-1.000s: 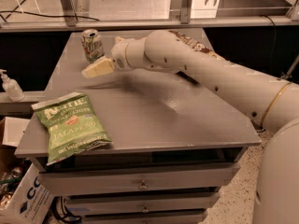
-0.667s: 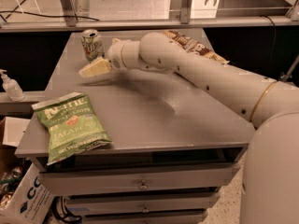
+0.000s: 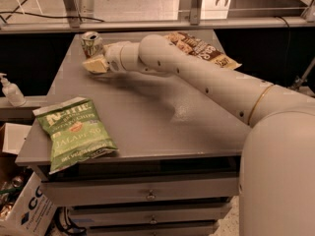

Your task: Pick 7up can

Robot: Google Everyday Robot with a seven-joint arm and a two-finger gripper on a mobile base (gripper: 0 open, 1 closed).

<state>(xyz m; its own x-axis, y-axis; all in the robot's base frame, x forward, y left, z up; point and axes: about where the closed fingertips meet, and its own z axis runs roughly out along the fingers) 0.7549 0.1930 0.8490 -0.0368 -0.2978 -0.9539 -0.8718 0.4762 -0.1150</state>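
Whereas a second ago the tool (image 3: 96,64) hung clearly short of the 7up can (image 3: 91,43), it has now crept up to the can's near side. It sits just beside the base and may be touching it, though contact cannot be made out. The can stands upright on the table (image 3: 147,117), shifted a little to the left. Whether the tool is released or clenched cannot be told from this view. My reading is that the approach is nearly complete and the grasp itself not yet made.

As for writing, the can shows green and white around its body, but no name on it is legible. Well nearer than the can, a green chip bag (image 3: 74,134) reads "Kettle" and "Jalapeño". Right of the can, a brown snack bag (image 3: 202,48) carries large pale lettering I cannot read.
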